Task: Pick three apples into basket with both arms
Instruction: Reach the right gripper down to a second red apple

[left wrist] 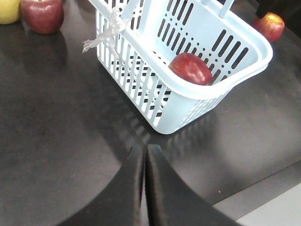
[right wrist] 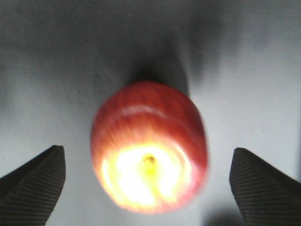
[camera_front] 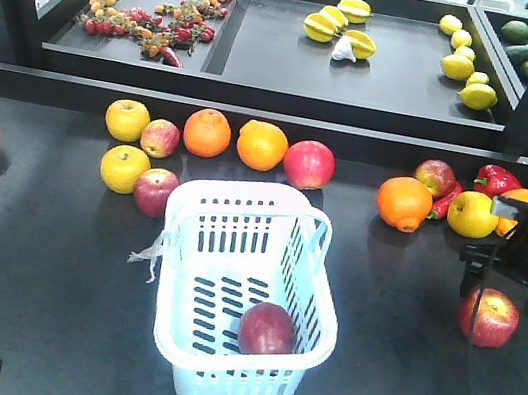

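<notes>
Closing off-centre is the main risk: the right claw (right wrist: pixel 146 160) hangs with fingers spread wide on either side of a red apple (camera_front: pixel 488 316), stem up, on the counter (camera_front: pixel 32 250) to the right of the basket (camera_front: pixel 236 244). 1 finger touching first would likely roll it away. 1 dark apple (camera_front: pixel 267 330) lies inside the basket. The left claw (left wrist: pixel 144 183), pressed together, holds nothing. No brand, label or writing is readable.
</notes>
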`<state>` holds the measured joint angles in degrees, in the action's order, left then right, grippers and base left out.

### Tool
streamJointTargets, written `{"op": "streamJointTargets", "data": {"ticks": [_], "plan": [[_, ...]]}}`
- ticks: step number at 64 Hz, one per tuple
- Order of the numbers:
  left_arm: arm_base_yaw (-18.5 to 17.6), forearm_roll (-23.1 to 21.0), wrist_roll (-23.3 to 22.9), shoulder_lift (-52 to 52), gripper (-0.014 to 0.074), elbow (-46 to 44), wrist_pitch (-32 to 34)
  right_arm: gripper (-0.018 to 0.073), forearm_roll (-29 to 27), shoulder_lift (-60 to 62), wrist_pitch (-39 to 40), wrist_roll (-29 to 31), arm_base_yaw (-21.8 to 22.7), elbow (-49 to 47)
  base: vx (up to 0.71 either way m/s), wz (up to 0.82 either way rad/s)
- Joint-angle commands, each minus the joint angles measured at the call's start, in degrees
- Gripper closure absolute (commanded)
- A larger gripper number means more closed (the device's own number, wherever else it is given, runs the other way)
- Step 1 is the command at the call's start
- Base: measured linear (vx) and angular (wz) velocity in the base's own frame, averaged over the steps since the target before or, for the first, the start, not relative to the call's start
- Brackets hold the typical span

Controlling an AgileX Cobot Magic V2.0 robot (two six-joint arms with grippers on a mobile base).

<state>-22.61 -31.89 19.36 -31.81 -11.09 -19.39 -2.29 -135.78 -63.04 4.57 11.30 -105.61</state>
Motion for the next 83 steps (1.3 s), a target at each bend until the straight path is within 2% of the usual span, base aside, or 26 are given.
{"op": "streamJointTargets", "data": {"ticks": [1,16,23,30,38,50,60,69,83], "plan": [[-0.26,-1.21,-0.41,-0.05,0.0603,-1.42,3.25,-0.0101,-0.24,2.53,1.11,0.68,0.05,-1.56,0.00,0.00],[-0.26,-1.21,-0.41,-0.05,0.0603,-1.42,3.25,-0.0088,-0.66,-0.17,2.05,1.18,0.05,-1.56,0.00,0.00],[-0.26,-1.21,-0.41,-0.05,0.0603,-1.42,3.25,-0.0050,-1.16,-0.23,2.11,1.36,0.05,-1.56,0.00,0.00],[-0.26,-1.21,-0.41,-0.05,0.0603,-1.42,3.25,0.0041,-1.20,0.33,2.13,1.36,0.05,-1.56,0.00,0.00],[-0.26,-1.21,-0.41,-0.05,0.0603,-1.42,3.25,0.0199,-1.93,1.26,1.45,1.50,0.05,-1.56,0.00,0.00],[-0.26,-1.21,-0.41,-0.05,0.0603,-1.42,3.25,0.0377,-9.24,4.50,-1.66,5.84,0.05,-1.56,0.00,0.00],[-0.26,-1.21,-0.41,-0.05,0.0603,-1.42,3.25,0.0400,-14.30,9.01,-7.12,8.92,-0.15,-1.56,0.00,0.00],[-0.26,-1.21,-0.41,-0.05,0.0603,-1.42,3.25,0.0398,-15.61,14.89,-10.75,10.19,-0.61,-0.11,0.00,0.00],[-0.26,-1.21,-0.41,-0.05,0.0603,-1.42,3.25,0.0396,-18.94,28.25,-10.30,12.54,-4.08,10.99,0.00,0.00]]}}
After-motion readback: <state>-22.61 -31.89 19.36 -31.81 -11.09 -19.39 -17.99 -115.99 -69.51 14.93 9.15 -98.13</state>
